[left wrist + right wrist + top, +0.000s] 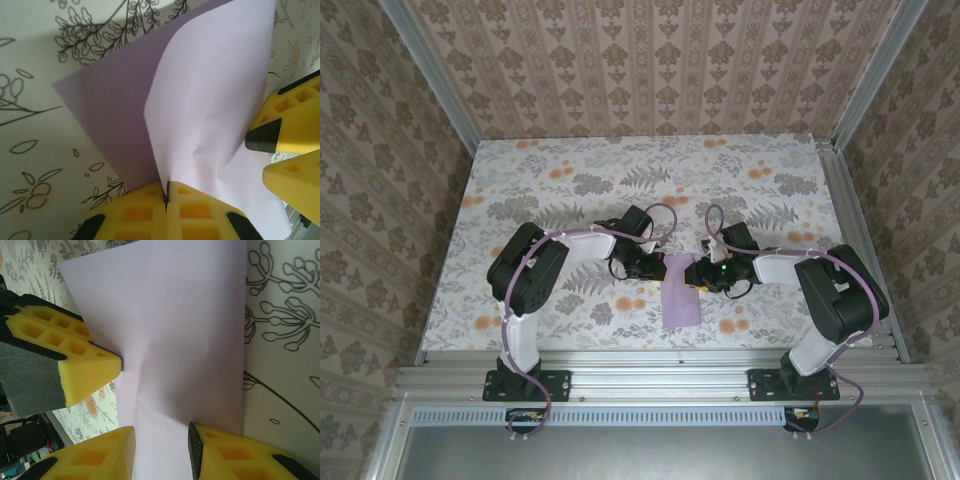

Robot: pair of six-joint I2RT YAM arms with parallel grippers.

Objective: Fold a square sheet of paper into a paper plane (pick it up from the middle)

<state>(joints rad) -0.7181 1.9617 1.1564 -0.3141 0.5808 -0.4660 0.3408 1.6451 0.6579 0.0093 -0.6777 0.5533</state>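
The square sheet of paper (681, 305) is pale lilac and lies between the two grippers, its far end lifted. My left gripper (655, 266) is shut on one edge of it (167, 192), and the sheet (210, 100) curls up from the table around that pinch. My right gripper (698, 274) is open, its yellow fingers (225, 452) standing apart with the flat sheet (175, 315) running between them. In the left wrist view the right gripper's fingertips (263, 140) rest against the paper's right side. The paper plane is out of view.
The floral tabletop (570, 170) stretches behind and to both sides of the arms. Patterned walls enclose it on three sides, and an aluminium rail (650, 365) runs along the near edge.
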